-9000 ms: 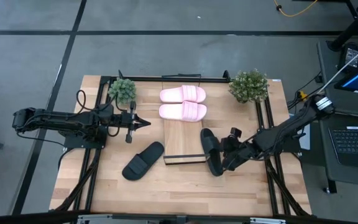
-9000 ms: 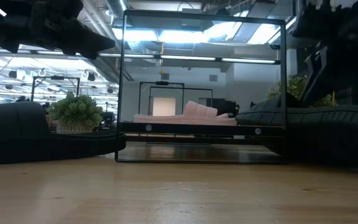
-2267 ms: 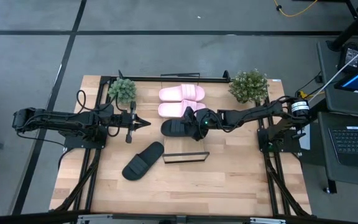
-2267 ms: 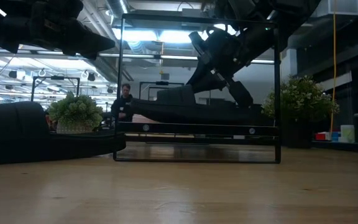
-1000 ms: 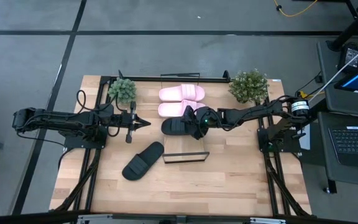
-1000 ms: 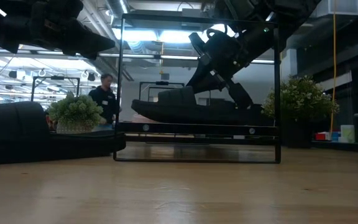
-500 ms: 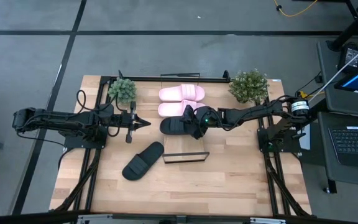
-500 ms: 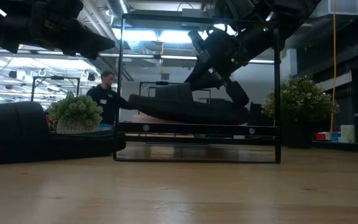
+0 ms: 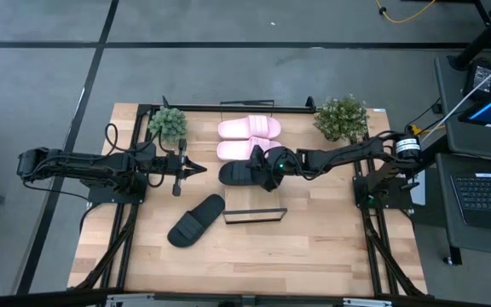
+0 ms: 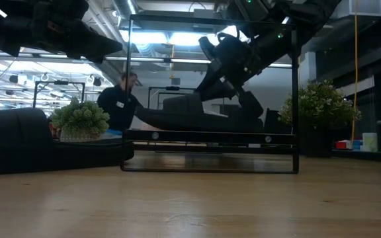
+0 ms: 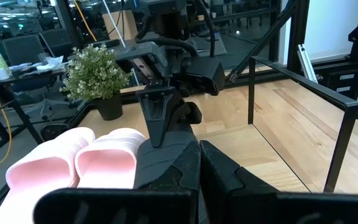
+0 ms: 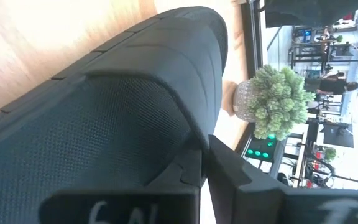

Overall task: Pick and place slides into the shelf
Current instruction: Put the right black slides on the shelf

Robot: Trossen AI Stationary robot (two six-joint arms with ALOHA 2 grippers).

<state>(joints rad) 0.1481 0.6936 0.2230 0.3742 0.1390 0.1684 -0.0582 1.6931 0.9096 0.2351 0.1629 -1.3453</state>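
Holding a black slide [image 9: 244, 173] on the shelf [image 9: 254, 207] beside two pink slides [image 9: 249, 139], right gripper [image 9: 273, 167] is clamped; left gripper [image 9: 196, 169] closed, empty.

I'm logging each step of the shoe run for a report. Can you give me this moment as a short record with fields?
pink slides: two, side by side at the shelf's far end
held black slide: over the shelf, just in front of the pink pair
right gripper: shut on the held black slide's strap
other black slide: on the table, left of the shelf's front lip
left gripper: shut, empty, waiting left of the shelf
slides left to place: the one on the table
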